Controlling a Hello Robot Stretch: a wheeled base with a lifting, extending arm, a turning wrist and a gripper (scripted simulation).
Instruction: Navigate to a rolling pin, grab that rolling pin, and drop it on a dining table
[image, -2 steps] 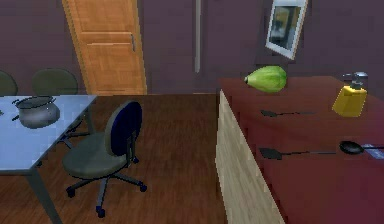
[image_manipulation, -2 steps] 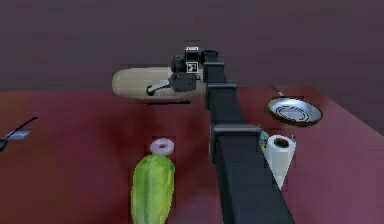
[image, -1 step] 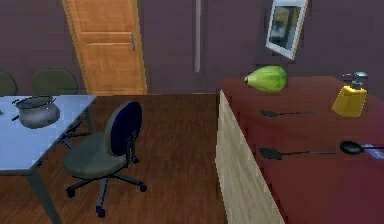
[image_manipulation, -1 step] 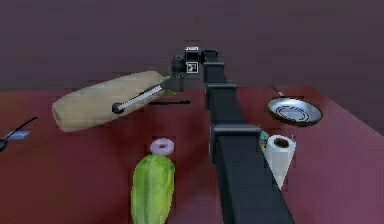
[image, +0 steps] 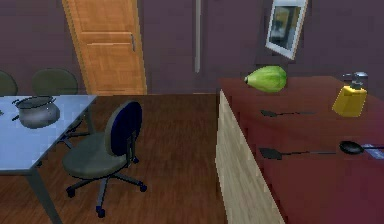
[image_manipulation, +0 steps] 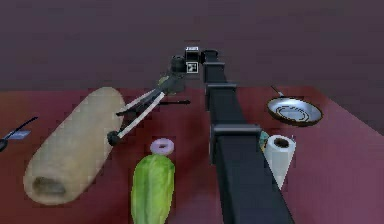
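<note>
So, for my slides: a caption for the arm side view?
Claw near a tan cylinder on a red counter, with lettuce.

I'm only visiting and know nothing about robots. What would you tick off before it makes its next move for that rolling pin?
1. Target in sight: ok. A tan cylinder, shaped like a rolling pin, lies on the red counter.
2. Gripper at the target: ok. It ends at the cylinder's side in the arm side view.
3. Hold on the cylinder: cannot tell.
4. Room around it: probably not ok. A lettuce and a pink-white ring lie close beside it.
5. Drop-off spotted: ok. A pale blue table carrying a pot stands across the floor.
6. Way to the table: cannot tell. An office chair stands beside it.
</note>
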